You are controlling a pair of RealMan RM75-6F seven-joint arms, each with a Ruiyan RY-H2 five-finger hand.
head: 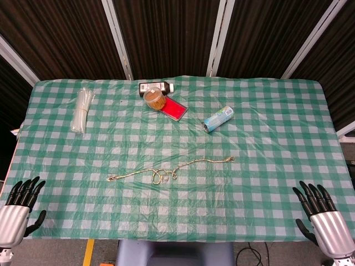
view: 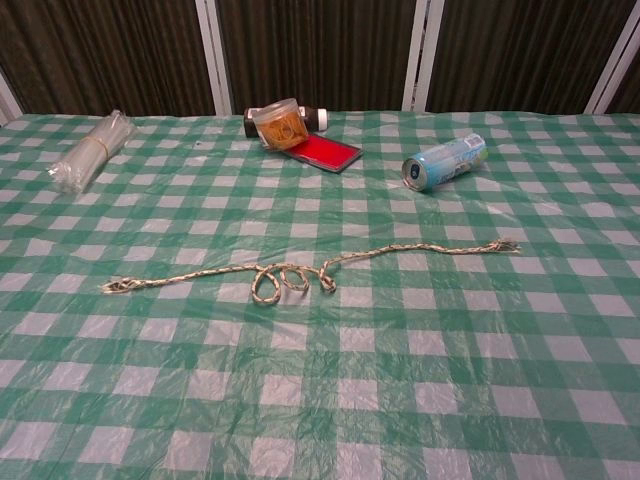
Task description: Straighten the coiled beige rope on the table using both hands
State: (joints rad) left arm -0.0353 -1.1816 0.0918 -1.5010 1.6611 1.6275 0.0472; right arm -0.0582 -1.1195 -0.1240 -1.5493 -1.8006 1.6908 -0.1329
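Observation:
A thin beige rope (head: 166, 173) (view: 300, 272) lies across the middle of the green checked table (head: 266, 183), stretched left to right with a small tangle of loops near its centre (view: 278, 282). Its left end (head: 112, 178) and right end (head: 230, 159) lie free on the cloth. My left hand (head: 19, 208) hovers at the table's near left corner, fingers spread, holding nothing. At the near right corner my right hand (head: 321, 213) is likewise spread and holds nothing. Both hands are far from the rope. The chest view shows neither hand.
At the back stand a dark bottle (head: 156, 87), an amber jar (head: 155, 100) and a red flat box (head: 175, 108). A blue-white can (head: 217, 119) lies on its side right of them. A clear plastic bundle (head: 81, 109) lies back left.

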